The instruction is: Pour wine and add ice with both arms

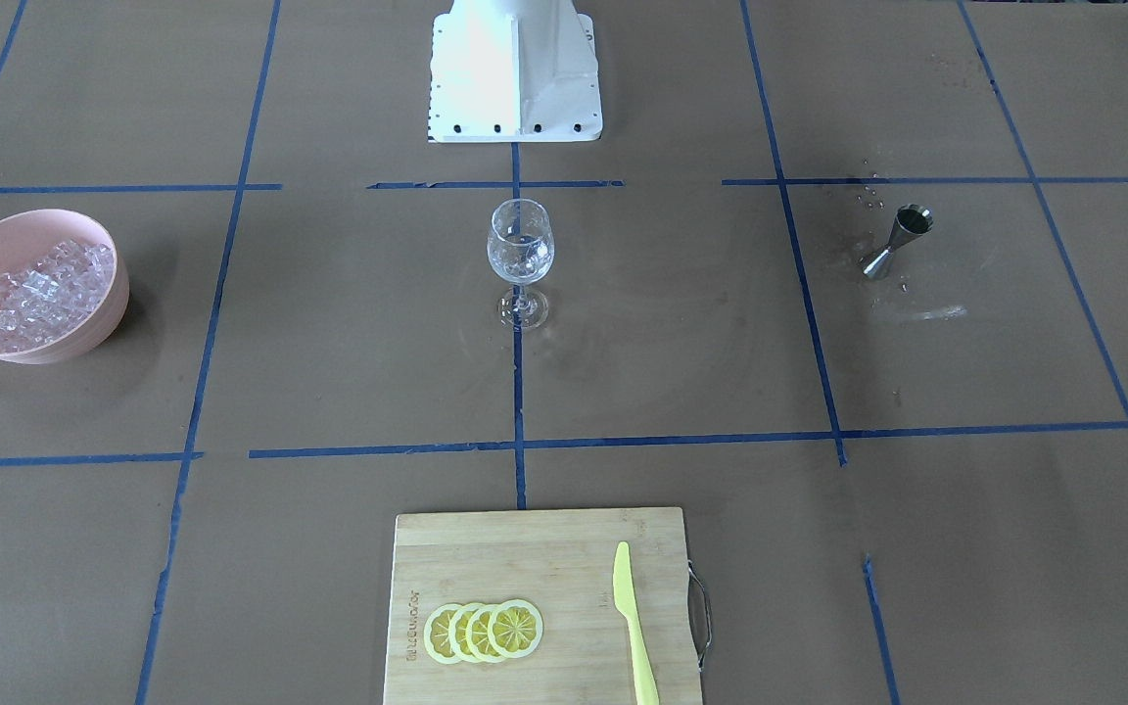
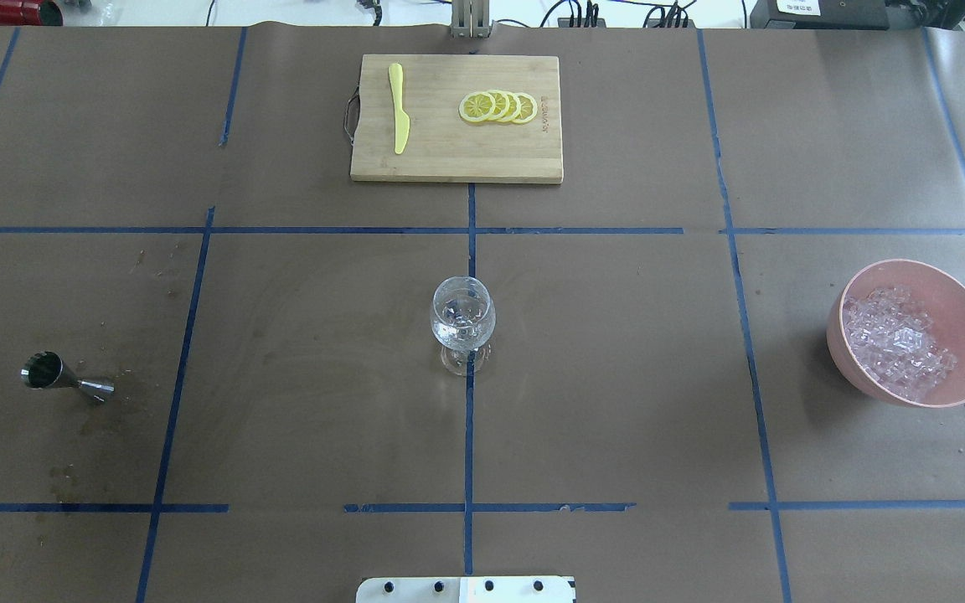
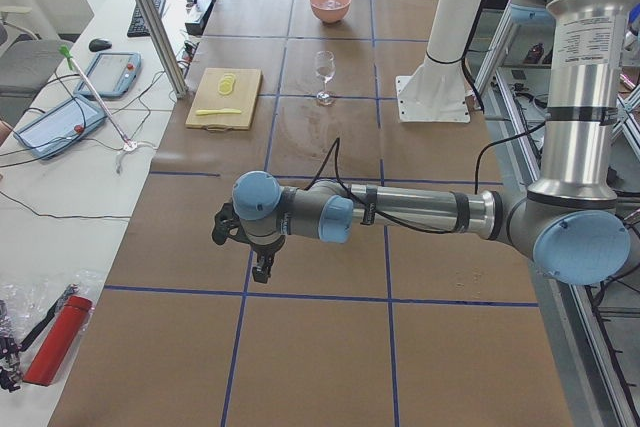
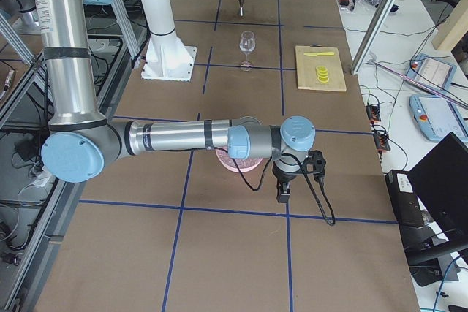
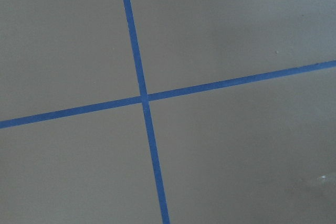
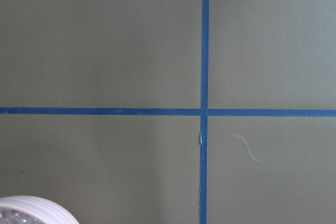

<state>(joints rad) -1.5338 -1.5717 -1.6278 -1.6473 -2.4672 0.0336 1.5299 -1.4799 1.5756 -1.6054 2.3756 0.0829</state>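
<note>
The ice (image 2: 897,342) lies in a pink bowl (image 2: 964,322), well apart from the wine glass (image 2: 463,322) on the bench (image 2: 616,377). The left arm (image 3: 400,209) and right arm (image 4: 183,137) hover; I cannot tell how their jaws stand.

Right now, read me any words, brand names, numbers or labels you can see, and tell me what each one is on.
Nothing reads clearly.
Cutting board: brand mark along one edge, too blurred to read.
Left arm: sticker, too small to read.
Right arm: sticker, too small to read.
</note>
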